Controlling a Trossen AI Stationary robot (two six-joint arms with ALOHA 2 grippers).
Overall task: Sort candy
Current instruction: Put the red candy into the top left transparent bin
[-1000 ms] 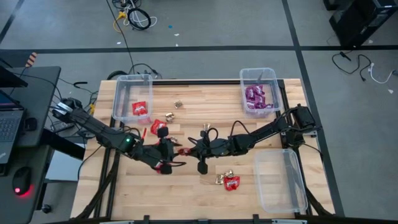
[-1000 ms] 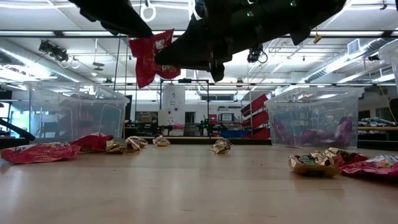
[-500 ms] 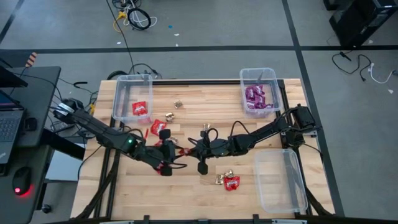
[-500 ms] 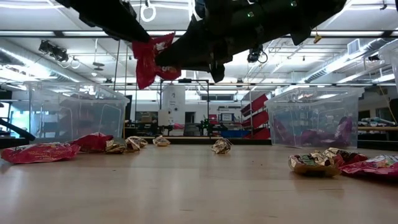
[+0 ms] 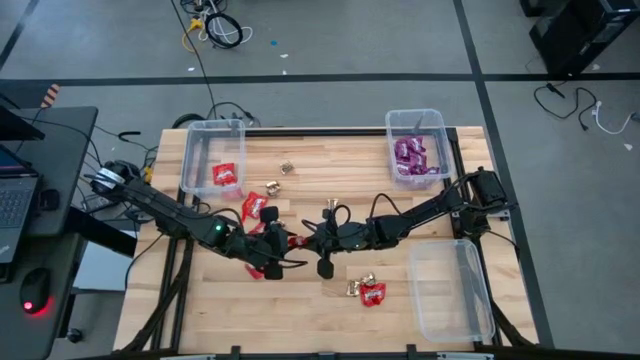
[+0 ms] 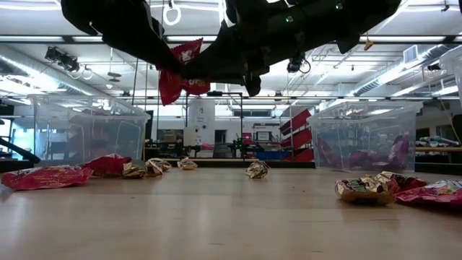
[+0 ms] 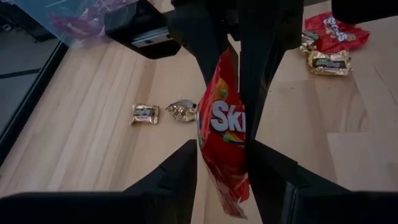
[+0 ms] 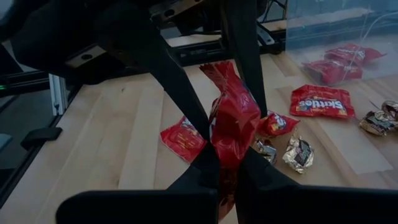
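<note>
A red candy packet [image 5: 292, 241] hangs above the table's middle, with my right gripper [image 5: 303, 240] shut on it. My left gripper [image 5: 275, 252] is open and faces it from the table's left. Its two fingers [image 7: 184, 171] stand on either side of the packet [image 7: 222, 130]. Whether they touch it I cannot tell. Loose candy lies on the wood: red packets [image 5: 255, 205] left of centre, a gold piece [image 5: 287, 167] farther back, and gold pieces with a red packet [image 5: 368, 290] near the front. My right gripper pinches the red packet between its two fingers at a crumpled part [image 8: 225, 149]. The fingers come from the table's right, slanting a little down. One end of the packet sticks up past them and the rest [image 6: 172, 85] hangs below, clear of the table.
A clear bin [image 5: 190, 160] at the far left holds a red packet. A clear bin [image 5: 443, 140] at the far right holds purple packets. A third clear bin [image 5: 450, 290] stands at the near right. Bare wood lies along the front edge.
My left gripper has moved a little down. The packet has stayed hanging in my right gripper.
</note>
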